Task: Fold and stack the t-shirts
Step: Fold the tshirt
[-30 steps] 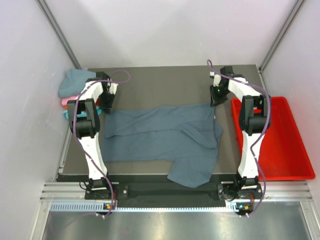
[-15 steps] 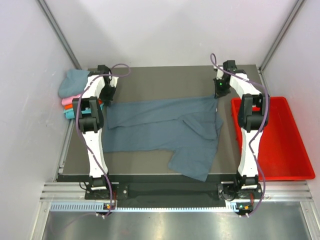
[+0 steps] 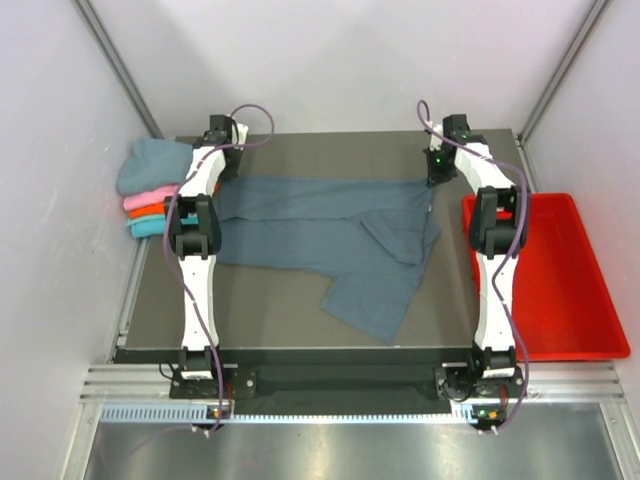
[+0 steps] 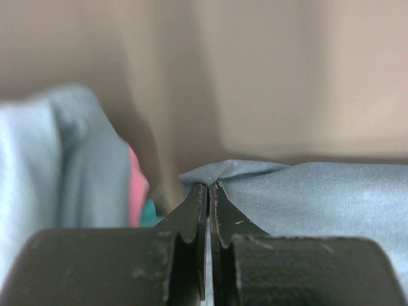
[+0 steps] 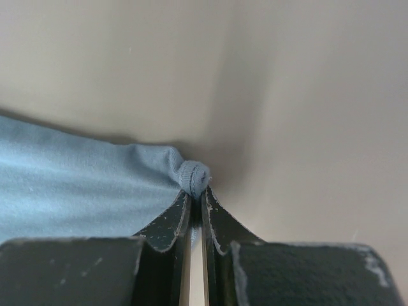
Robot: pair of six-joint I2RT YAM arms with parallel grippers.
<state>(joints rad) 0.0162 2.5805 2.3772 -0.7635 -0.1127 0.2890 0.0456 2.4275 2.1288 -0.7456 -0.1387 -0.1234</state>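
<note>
Both arms are dragging the blue-grey shirt (image 3: 310, 220) toward the far edge of the bench (image 3: 330, 150). It is lying farther back and flatter than a second ago, likely being spread for folding. The left gripper (image 4: 208, 191) and right gripper (image 5: 196, 193) are clenching its far corners. The folded stack (image 3: 150, 190) is sitting far left.

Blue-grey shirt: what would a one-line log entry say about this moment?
left gripper: shut on shirt far-left corner | right gripper: shut on far-right corner | shirt: partly spread on table
</note>
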